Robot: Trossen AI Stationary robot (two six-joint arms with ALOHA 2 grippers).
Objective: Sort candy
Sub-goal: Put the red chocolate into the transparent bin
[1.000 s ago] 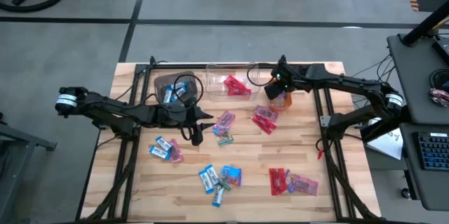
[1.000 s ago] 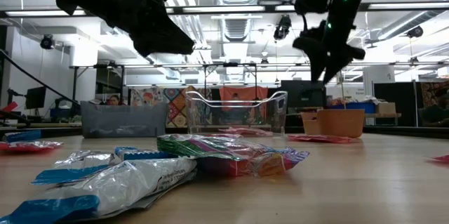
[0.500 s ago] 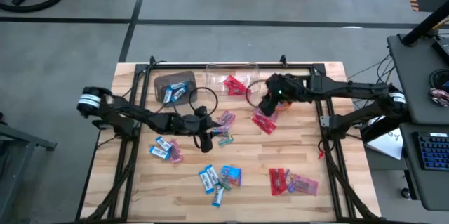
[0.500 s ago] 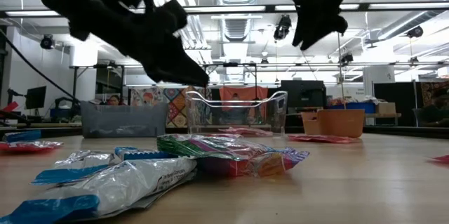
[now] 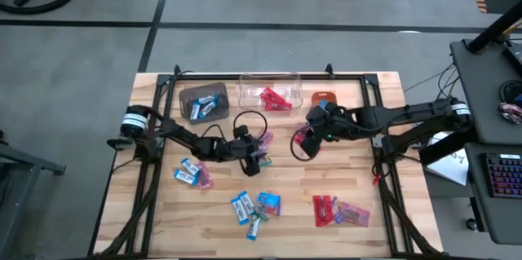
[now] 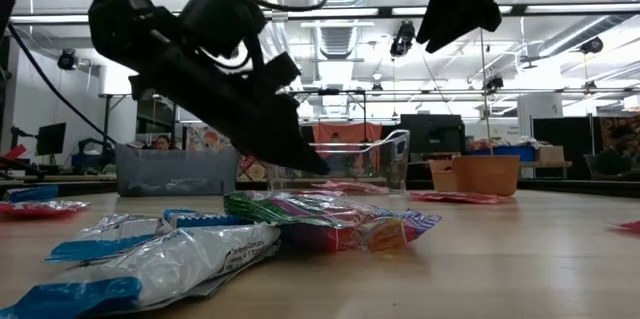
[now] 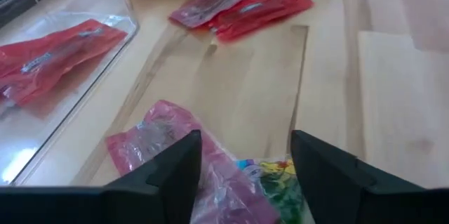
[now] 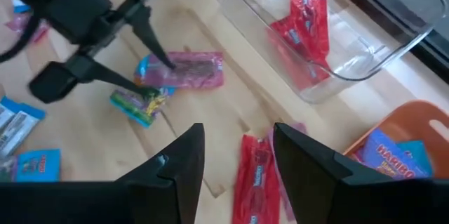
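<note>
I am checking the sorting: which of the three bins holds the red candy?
The clear bin in the middle holds red candy; the grey bin holds blue-and-white packets, the orange bin none red.

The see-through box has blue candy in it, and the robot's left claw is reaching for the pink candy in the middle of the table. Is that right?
Almost. The candy in the clear bin is red, not blue, as the high view and the right wrist view both show. The rest holds: the left gripper is open over the pink candy in the middle of the table.
</note>
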